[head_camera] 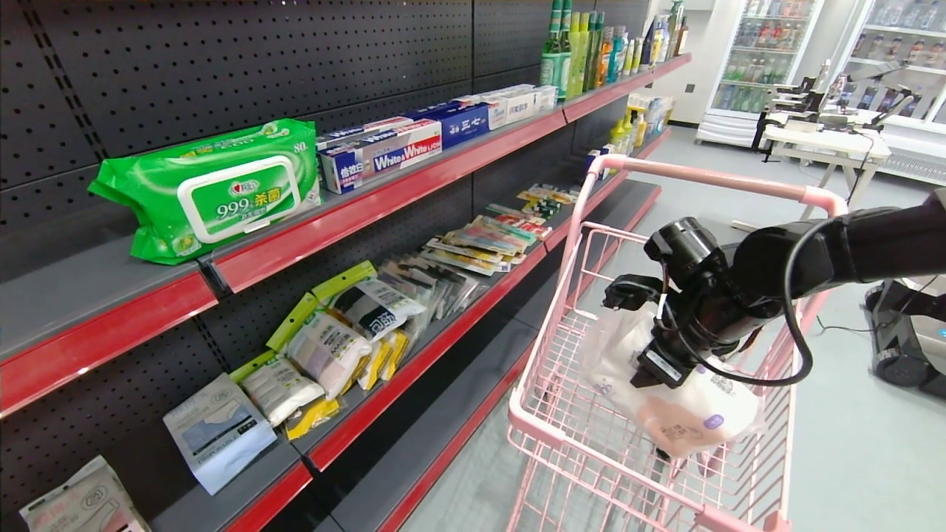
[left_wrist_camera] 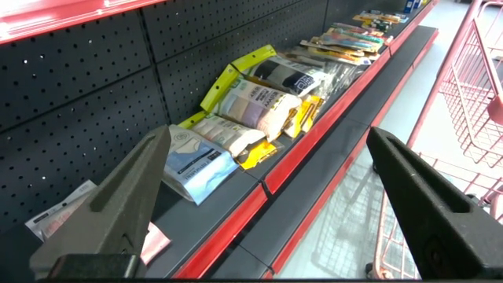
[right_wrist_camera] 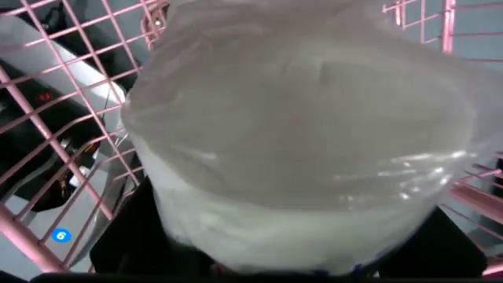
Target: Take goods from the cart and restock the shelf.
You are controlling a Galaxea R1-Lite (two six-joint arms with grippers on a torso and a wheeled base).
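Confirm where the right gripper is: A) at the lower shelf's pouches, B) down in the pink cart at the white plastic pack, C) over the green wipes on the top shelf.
B: the right gripper is down inside the pink cart, against the white plastic pack.

the white pack (right_wrist_camera: 306, 118) lies blurred right against the right wrist camera, its print unreadable; in the head view the right arm (head_camera: 783, 258) covers its upper part. a grey packet (head_camera: 81, 502) is cut off by the head view's bottom left corner. bottles in the far fridge (head_camera: 761, 52) are too small to tell apart
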